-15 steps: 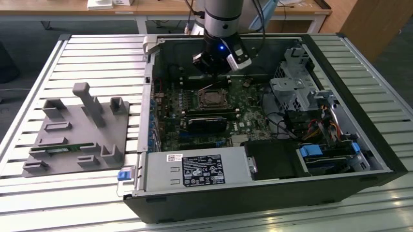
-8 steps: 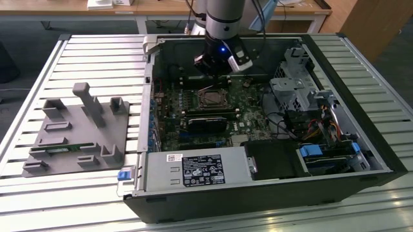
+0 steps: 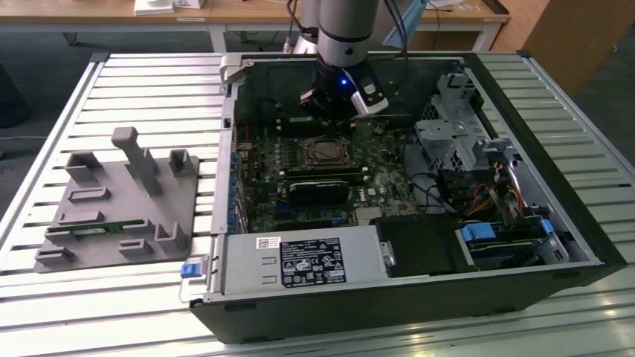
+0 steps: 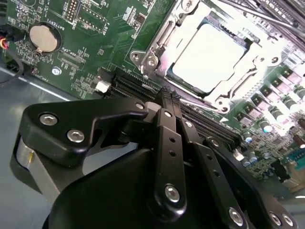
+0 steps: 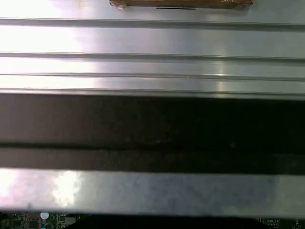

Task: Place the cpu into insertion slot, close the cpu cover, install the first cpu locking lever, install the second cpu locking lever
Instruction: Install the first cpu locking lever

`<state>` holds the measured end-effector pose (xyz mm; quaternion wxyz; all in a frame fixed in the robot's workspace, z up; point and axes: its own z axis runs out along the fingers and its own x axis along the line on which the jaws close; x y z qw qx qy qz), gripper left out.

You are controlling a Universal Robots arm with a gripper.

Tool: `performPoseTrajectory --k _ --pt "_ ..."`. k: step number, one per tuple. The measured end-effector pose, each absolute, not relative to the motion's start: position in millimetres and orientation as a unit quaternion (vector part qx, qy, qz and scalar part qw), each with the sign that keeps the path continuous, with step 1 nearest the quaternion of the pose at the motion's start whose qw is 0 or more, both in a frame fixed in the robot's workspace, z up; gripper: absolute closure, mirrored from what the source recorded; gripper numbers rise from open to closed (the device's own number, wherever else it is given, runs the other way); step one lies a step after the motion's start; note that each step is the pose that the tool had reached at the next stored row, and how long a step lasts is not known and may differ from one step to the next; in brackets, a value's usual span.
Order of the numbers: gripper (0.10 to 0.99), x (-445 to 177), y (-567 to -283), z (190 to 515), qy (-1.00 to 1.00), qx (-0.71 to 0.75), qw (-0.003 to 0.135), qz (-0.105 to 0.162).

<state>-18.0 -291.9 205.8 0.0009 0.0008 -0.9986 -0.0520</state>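
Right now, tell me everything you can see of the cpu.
The cpu is a small flat square chip with a pale, glare-bright metal face. It lies flat in the insertion slot on the green board, and the silver cpu cover frames its edges. In the second wrist view, the tool sits beside the socket, apart from the chip.

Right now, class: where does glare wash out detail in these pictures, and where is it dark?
In the second wrist view, glare whitens the cpu inside its cpu cover; the gripper is dark in front. In the first wrist view, bright streaks flank a dark band. In the exterior view, the case interior is shadowed.
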Motion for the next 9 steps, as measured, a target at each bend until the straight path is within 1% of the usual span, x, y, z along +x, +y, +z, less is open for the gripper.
performPoseTrajectory --k 9 --pt "0.969 -16.1 -291.6 200.1 -0.999 0.001 0.001 -0.041"
